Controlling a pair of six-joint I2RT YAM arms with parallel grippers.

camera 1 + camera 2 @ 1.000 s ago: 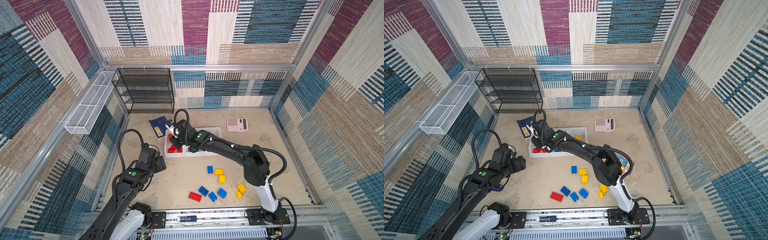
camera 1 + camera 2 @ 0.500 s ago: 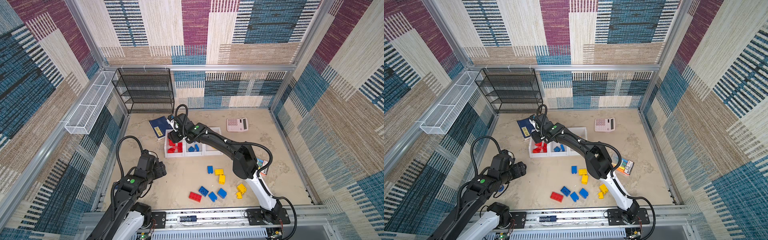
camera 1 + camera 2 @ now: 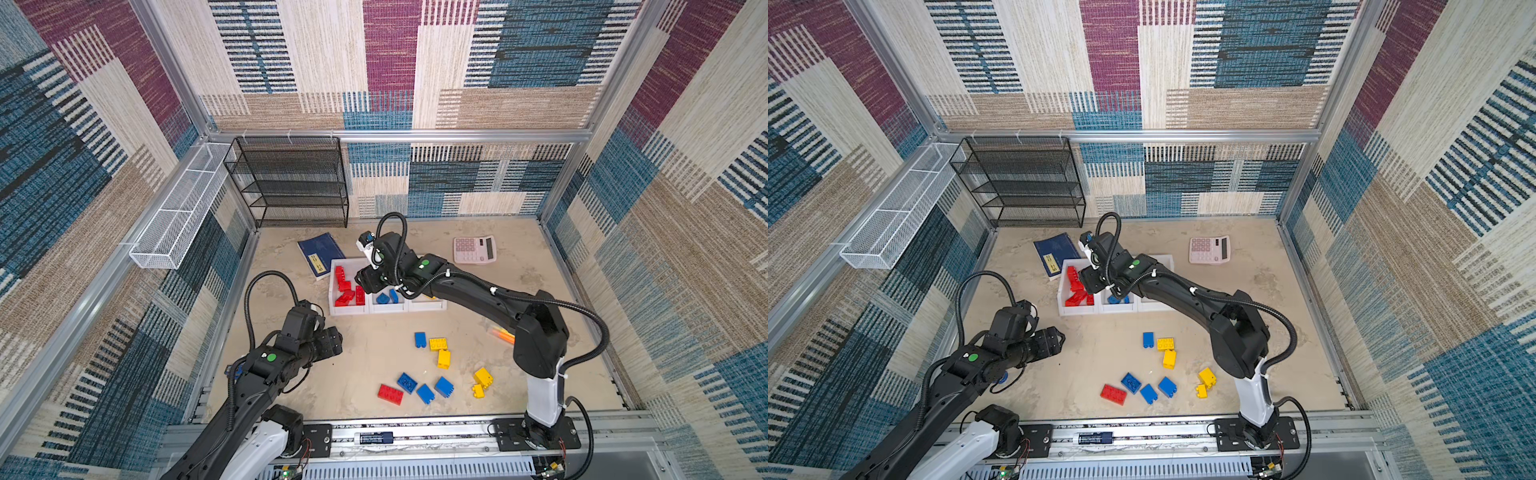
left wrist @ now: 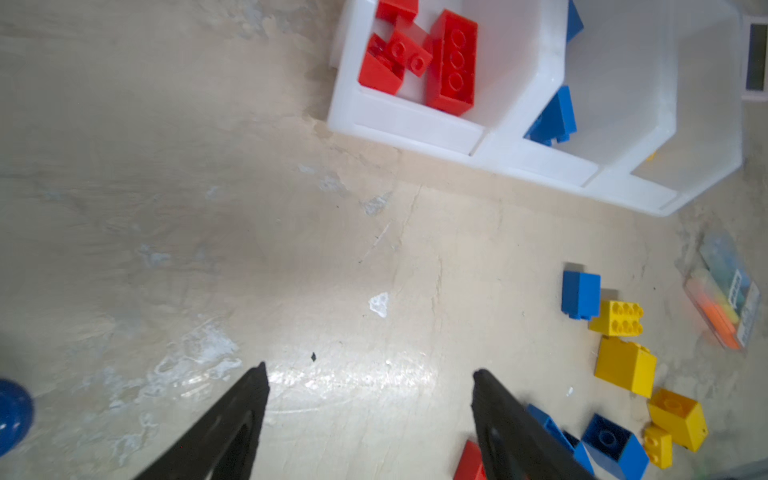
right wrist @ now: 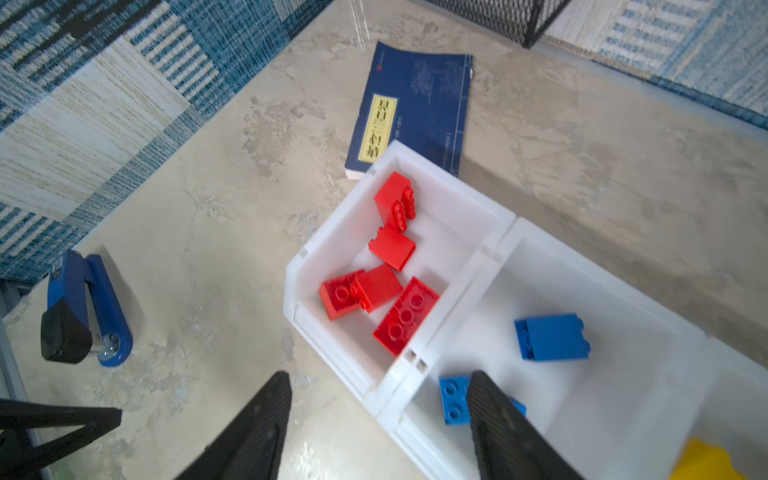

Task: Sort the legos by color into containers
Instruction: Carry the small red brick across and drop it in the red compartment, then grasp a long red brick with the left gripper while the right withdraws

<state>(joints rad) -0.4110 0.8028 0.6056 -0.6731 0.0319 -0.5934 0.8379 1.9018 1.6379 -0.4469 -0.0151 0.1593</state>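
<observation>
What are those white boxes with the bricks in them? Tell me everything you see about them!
The white bins are three matching open-top boxes of smooth white plastic, joined side by side in a row, standing flat on the beige table. The end one by the blue book holds red bricks, the middle one blue bricks, the last one a yellow piece. The right end effector hovers open above them.

Bright stuff: red legos [image 3: 345, 286], blue legos [image 3: 444, 386] and yellow legos [image 3: 443, 358] against white containers [image 3: 349, 309], a mottled beige counter [image 3: 365, 361], pink calculator [image 3: 474, 249], navy booklet [image 3: 320, 251], black mesh rack [image 3: 291, 183].
</observation>
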